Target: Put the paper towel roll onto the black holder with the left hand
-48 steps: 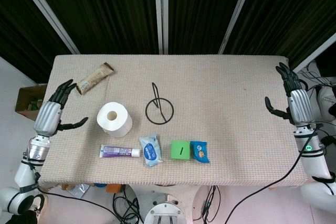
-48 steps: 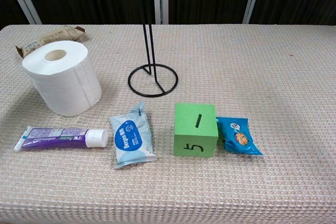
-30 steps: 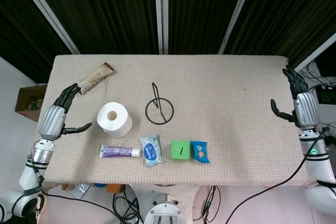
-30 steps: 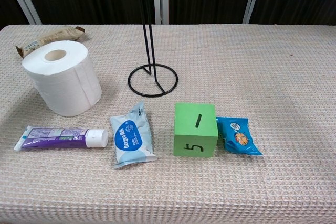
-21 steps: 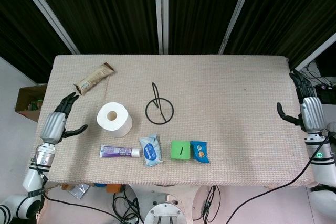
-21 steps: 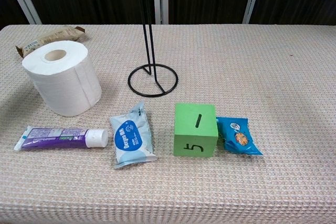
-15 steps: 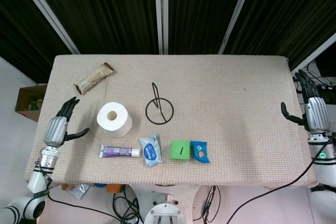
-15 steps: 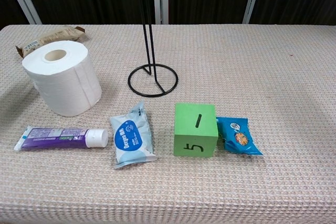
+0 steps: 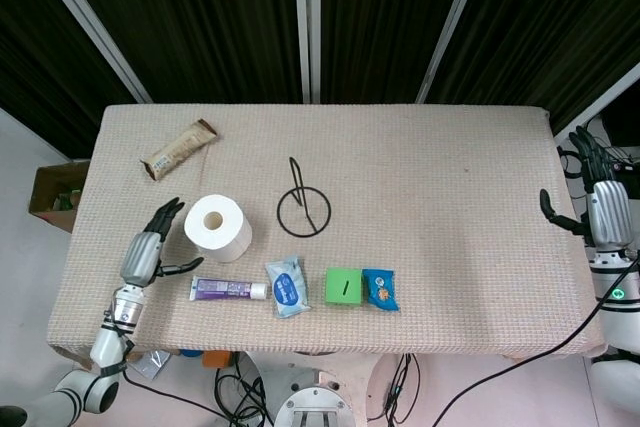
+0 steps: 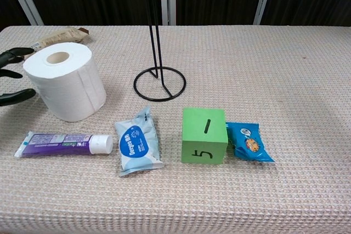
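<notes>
The white paper towel roll (image 9: 218, 227) (image 10: 66, 80) stands upright on the table, left of centre. The black wire holder (image 9: 303, 209) (image 10: 159, 83), a ring base with a thin upright rod, stands just to the roll's right. My left hand (image 9: 147, 250) is open with its fingers spread, close beside the roll's left side, and no contact shows. In the chest view only its dark fingertips (image 10: 13, 75) show at the left edge. My right hand (image 9: 602, 209) is open beyond the table's right edge, holding nothing.
A purple toothpaste tube (image 9: 228, 289), a wipes pack (image 9: 287, 286), a green cube (image 9: 343, 286) and a blue snack packet (image 9: 380, 289) lie in a row near the front. A brown snack bar (image 9: 180, 149) lies at the back left.
My left hand has moved down and right, from the table's left edge to just beside the roll, and its fingertips now show in the chest view. My right hand drew back off the right edge.
</notes>
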`<action>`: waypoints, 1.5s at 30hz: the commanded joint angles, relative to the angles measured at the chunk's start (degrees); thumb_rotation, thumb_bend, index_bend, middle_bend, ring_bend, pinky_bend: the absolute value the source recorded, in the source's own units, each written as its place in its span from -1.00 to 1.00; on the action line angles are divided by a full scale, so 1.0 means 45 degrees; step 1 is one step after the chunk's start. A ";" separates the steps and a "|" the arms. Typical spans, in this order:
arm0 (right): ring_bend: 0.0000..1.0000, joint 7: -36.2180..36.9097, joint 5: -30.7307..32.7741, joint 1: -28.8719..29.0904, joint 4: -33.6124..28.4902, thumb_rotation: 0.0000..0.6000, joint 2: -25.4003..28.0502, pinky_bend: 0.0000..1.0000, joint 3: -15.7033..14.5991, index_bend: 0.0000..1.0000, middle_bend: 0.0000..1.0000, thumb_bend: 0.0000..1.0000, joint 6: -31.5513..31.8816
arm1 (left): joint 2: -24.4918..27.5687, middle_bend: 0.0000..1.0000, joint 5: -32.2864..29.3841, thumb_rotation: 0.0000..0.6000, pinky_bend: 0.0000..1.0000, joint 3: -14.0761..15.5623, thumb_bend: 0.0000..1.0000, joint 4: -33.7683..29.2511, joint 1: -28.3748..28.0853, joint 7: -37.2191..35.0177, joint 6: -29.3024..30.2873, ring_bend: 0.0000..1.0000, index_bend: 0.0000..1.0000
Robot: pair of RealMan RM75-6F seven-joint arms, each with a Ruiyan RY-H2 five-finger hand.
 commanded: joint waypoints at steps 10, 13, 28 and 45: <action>-1.00 -0.0322 -0.0206 0.0000 0.0014 1.00 0.0233 -1.00 -0.0179 -1.00 -1.00 -0.29 -0.0205 | -0.0783 -1.00 0.0182 0.02 -0.65 -0.0450 -0.92 0.0724 -0.0669 -0.0248 0.0292 -1.00 -1.00; -1.00 -0.0316 -0.0184 -0.0005 -0.0028 1.00 0.0282 -1.00 -0.0168 -1.00 -1.00 -0.29 -0.0234 | -0.0721 -1.00 0.0239 0.01 -0.66 -0.0414 -0.92 0.0592 -0.0767 -0.0490 0.0219 -1.00 -1.00; -1.00 -0.0269 -0.0017 -0.0023 -0.0012 1.00 0.0263 -1.00 -0.0069 -1.00 -1.00 -0.29 -0.0310 | -0.0917 -1.00 0.0254 0.03 -0.66 -0.0371 -0.92 0.0353 -0.1156 -0.1000 -0.0211 -1.00 -1.00; -1.00 -0.0093 0.0058 -0.0117 0.0087 1.00 0.0213 -1.00 0.0014 -1.00 -1.00 -0.27 -0.0193 | -0.0956 -0.18 0.0000 1.00 -0.25 -0.0728 -0.43 0.0303 -0.1165 -0.1199 0.0253 -0.31 -0.95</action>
